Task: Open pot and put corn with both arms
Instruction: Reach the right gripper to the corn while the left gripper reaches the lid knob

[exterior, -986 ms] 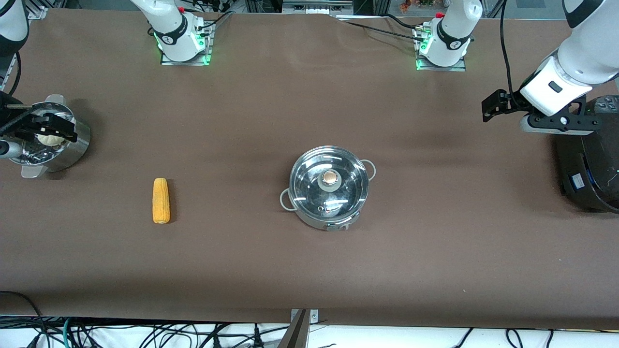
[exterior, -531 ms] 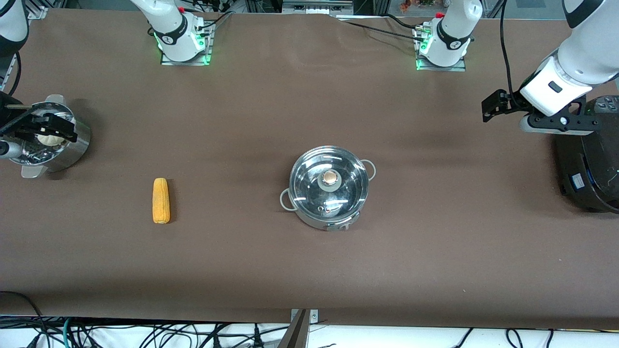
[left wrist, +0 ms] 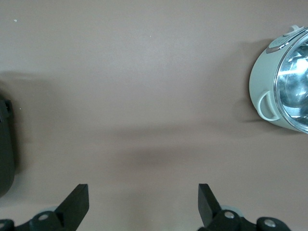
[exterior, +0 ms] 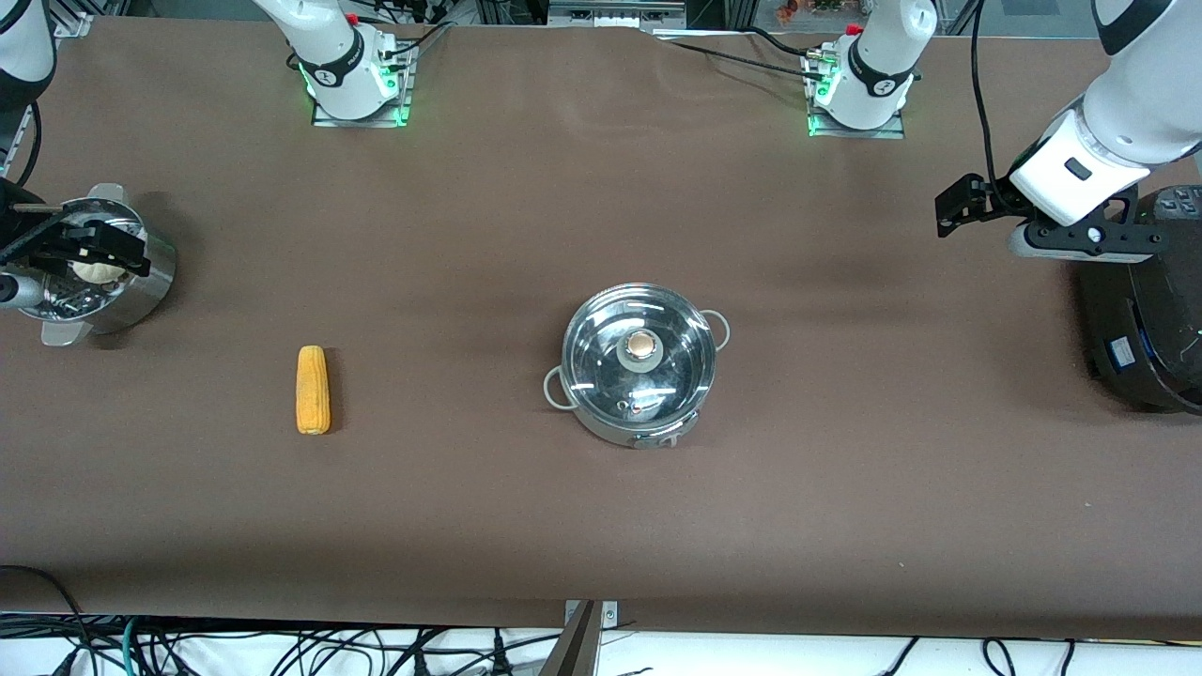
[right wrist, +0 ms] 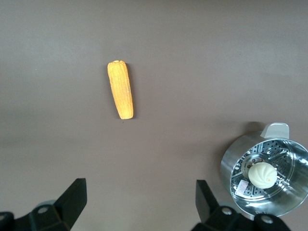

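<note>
The steel pot (exterior: 639, 413) stands mid-table with its glass lid (exterior: 601, 361) and metal knob (exterior: 642, 346) on it. Part of the pot shows in the left wrist view (left wrist: 262, 82). The yellow corn cob (exterior: 313, 390) lies flat on the cloth toward the right arm's end, and also shows in the right wrist view (right wrist: 121, 89). My left gripper (exterior: 1080, 246) is open and empty in the air next to the rice cooker, over bare cloth (left wrist: 143, 199). My right gripper (exterior: 70, 253) is open and empty above the steamer basket's edge (right wrist: 139, 197).
A perforated steel steamer basket (exterior: 150, 282) with a white bun (exterior: 94, 271) stands at the right arm's end; it shows in the right wrist view (right wrist: 236, 163). A big black rice cooker (exterior: 1146, 329) stands at the left arm's end.
</note>
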Robot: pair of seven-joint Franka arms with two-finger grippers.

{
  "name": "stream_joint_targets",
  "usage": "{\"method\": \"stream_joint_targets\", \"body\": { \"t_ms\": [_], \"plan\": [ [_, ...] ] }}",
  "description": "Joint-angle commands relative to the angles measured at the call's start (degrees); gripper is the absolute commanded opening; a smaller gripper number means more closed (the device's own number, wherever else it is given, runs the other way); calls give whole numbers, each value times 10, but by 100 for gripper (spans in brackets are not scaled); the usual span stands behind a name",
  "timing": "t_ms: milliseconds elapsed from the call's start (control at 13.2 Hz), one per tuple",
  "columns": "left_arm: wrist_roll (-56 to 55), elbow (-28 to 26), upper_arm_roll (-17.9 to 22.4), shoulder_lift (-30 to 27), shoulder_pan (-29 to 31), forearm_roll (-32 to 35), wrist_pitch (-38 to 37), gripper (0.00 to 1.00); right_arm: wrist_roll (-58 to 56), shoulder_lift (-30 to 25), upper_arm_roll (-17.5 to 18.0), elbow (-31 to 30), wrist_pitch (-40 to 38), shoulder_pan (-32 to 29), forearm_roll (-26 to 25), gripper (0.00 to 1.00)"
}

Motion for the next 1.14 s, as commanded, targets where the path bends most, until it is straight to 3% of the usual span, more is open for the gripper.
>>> {"method": "stream_joint_targets", "body": {
  "t_ms": [0,152,303,683,834,1062],
  "plan": [
    [11,16,-3,8,1,-6,-8,100,-3,23,-1,18,0,-4,3,100],
    [4,28,-11,16,-30,-11,-8,100,2,39,-1,18,11,0,1,100],
    [-17,76,-15,59,-79,-12,-8,100,0,82,0,18,27,-1,6,100],
    [-141,206,-15,239,-224,-13,1,100,4,167,1,-14,159,22,10,100],
    [-162,259,-16,303,-245,-15,40,100,4,188,2,-49,231,26,12,100],
    [-164,273,-16,361,-258,-45,145,100,4,204,9,-114,341,26,12,100]
  ]
}}
